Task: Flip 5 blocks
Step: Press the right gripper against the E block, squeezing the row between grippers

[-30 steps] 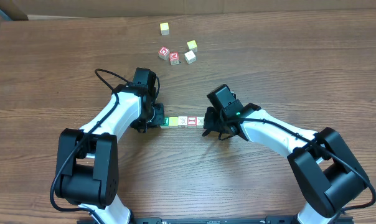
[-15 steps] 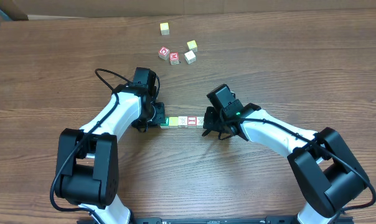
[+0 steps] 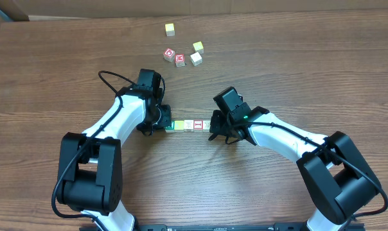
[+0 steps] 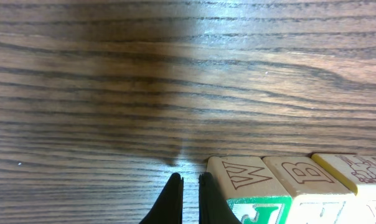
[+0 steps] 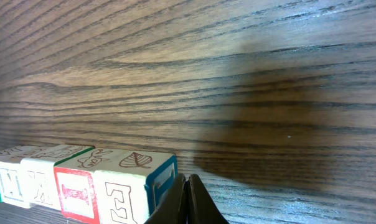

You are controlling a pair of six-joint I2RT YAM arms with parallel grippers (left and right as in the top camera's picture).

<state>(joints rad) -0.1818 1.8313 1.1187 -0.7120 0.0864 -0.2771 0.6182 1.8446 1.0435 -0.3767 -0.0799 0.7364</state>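
Several small wooden blocks [image 3: 189, 124] lie in a straight row between the two arms. The green-faced block [image 3: 171, 124] is at the left end and the whitish block with blue [image 3: 207, 124] at the right end. The red-framed "I" block [image 3: 198, 124] is second from the right. My left gripper [image 3: 162, 122] is shut and empty, its right finger [image 4: 208, 200] against the green block [image 4: 258, 210]. My right gripper [image 3: 213, 128] is also shut and empty. Its fingertips [image 5: 187, 186] press the blue side of the end block [image 5: 158, 182], beside the "I" block [image 5: 73, 191].
Farther back on the wooden table [image 3: 297, 70] are the red-lettered "D" cube [image 3: 169, 54] and "M" cube [image 3: 180, 59], a white cube [image 3: 196, 59] and a yellow cube [image 3: 198, 46]. A lone pale-yellow cube [image 3: 170, 29] sits near the far edge.
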